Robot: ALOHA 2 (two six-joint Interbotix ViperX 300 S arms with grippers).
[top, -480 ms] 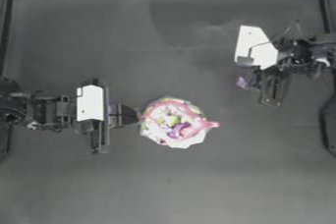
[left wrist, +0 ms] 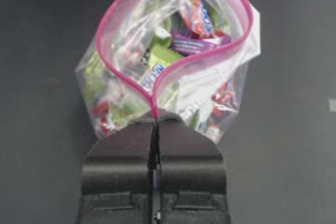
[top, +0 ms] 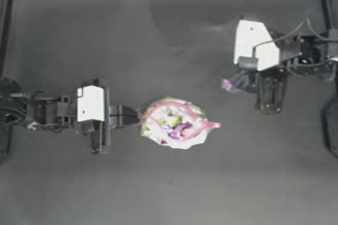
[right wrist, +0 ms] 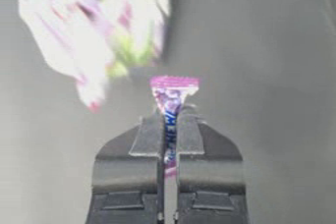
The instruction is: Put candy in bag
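Since the earlier frame almost nothing has shifted: right arm sits in about the same spot with the candy a touch closer to the bag, left arm and bag unchanged.

Left gripper (left wrist: 156, 120) reaches in from the left side of the bench (top: 79, 31), jaws pressed together, pinching the pink strip at the near end of the bag (left wrist: 174, 56) mouth. Bag mouth is held open in a wide loop past that pinch point; mixed wrapped sweets show through the clear plastic. From above, the bag (top: 175, 123) sits near the middle of the bench, just right of the left gripper (top: 132, 116), pink rim facing up.

Right gripper (right wrist: 169, 115) is pressed together on the candy (right wrist: 172, 93): wrapper clamped between the jaws, its pink/purple end sticking out past the fingertips, blue print visible in the slot. From above, the right gripper (top: 243, 82) is up-right of the bag, with the candy (top: 231, 85) at its tip, near the bag but apart from it. Whether the candy is above bench height I cannot tell. In the right wrist view the bag (right wrist: 92, 26) is a blurred mass beyond the candy, off to one side.
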